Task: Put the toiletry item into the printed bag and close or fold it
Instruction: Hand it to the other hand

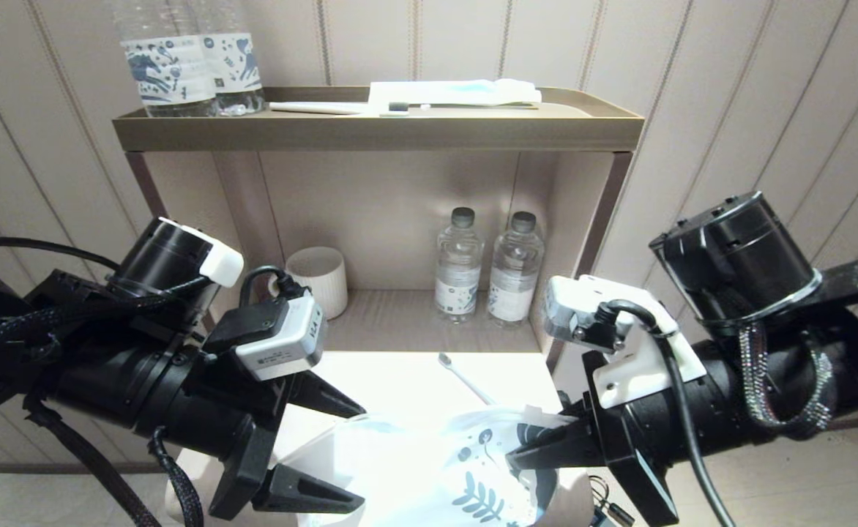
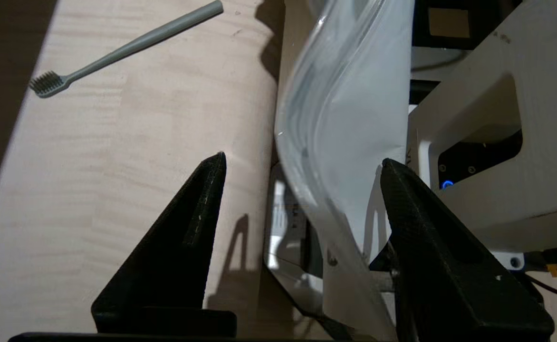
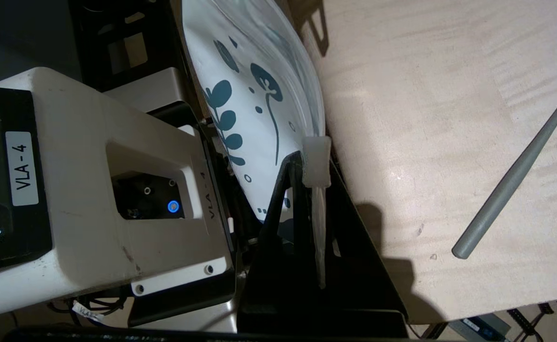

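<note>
Your left gripper [image 1: 352, 454] stands with its jaws spread wide at the near edge of the pale wooden table [image 1: 407, 380], holding nothing; in its wrist view the clear strip edge of the printed bag [image 2: 350, 142] runs between the two black fingers [image 2: 188, 228] without either one pressing it. Your right gripper [image 1: 528, 450] is clamped tight on the opposite end of that bag, its fingertips [image 3: 302, 199] meeting over the seal strip and the small white slider tab [image 3: 316, 161]. You can see the pouch hanging between the two arms, bowed and off the tabletop, its teal leaf print facing the robot's base.

Just past the bag, the toiletry item [image 1: 465, 378] lies flat on the table, outside the pouch, its bristled head pointing away toward the shelf unit [image 1: 378, 132].

Farther back, in the lower compartment, you have a white ribbed cup [image 1: 319, 278] and two small water bottles [image 1: 489, 267] standing upright. On the top tray sit two more bottles [image 1: 195, 66], a flat white-and-blue packet [image 1: 458, 91] and a dark-bristled toothbrush [image 1: 429, 107].
</note>
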{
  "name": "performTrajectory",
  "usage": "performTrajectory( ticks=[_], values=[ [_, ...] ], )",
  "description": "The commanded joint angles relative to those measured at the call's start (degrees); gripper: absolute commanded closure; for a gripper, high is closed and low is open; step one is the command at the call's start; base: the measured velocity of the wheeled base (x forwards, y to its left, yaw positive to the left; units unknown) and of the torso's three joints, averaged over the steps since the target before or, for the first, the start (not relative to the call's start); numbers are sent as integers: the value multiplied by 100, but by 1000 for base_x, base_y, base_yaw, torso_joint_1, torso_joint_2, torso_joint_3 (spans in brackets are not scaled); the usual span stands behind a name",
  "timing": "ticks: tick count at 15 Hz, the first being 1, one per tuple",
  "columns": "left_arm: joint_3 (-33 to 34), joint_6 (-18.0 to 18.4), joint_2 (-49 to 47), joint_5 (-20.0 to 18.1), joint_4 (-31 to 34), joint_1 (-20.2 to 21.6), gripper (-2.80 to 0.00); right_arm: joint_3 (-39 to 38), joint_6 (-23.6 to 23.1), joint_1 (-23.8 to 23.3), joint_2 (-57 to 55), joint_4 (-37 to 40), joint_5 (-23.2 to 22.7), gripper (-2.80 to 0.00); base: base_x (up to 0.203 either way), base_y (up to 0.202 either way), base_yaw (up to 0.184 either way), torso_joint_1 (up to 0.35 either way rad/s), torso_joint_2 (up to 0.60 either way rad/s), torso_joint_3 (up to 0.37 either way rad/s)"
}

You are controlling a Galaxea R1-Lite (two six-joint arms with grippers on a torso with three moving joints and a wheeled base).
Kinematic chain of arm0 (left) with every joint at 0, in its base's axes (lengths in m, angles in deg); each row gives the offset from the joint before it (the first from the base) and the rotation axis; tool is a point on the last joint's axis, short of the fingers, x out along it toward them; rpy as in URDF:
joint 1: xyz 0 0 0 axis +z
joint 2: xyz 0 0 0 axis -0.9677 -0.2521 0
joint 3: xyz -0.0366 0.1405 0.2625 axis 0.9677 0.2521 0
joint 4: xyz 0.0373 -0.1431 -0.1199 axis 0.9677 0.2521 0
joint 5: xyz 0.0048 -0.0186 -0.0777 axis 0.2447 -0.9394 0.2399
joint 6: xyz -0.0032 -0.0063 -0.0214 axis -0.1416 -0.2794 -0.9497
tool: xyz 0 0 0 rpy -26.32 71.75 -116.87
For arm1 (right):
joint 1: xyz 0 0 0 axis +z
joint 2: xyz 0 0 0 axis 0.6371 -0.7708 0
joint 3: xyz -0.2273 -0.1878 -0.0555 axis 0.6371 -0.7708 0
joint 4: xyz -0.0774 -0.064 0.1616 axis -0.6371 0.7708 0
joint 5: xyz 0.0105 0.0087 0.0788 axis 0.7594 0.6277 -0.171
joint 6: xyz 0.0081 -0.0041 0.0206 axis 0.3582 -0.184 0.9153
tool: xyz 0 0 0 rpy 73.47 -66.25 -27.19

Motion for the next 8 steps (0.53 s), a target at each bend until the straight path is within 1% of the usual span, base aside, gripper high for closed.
performTrajectory(
  ticks=[1,3,5,6,8],
  values=[
    [11,-126,1,-17,22,165,-280,-14,-4,-92,186,11,-22,0,0,0,0,0,0,0],
    [10,-631,5,1,0,293,-280,-12,8,-150,253,11,-16,0,0,0,0,0,0,0],
    [49,-707,83,-5,11,521,-280,-14,16,-168,339,20,-8,0,0,0,0,0,0,0],
    [171,-714,182,-4,-13,629,-280,-23,16,-180,432,37,2,0,0,0,0,0,0,0],
    [399,-680,338,-12,-32,864,-280,-37,21,-339,611,58,9,0,0,0,0,0,0,0]
  ],
)
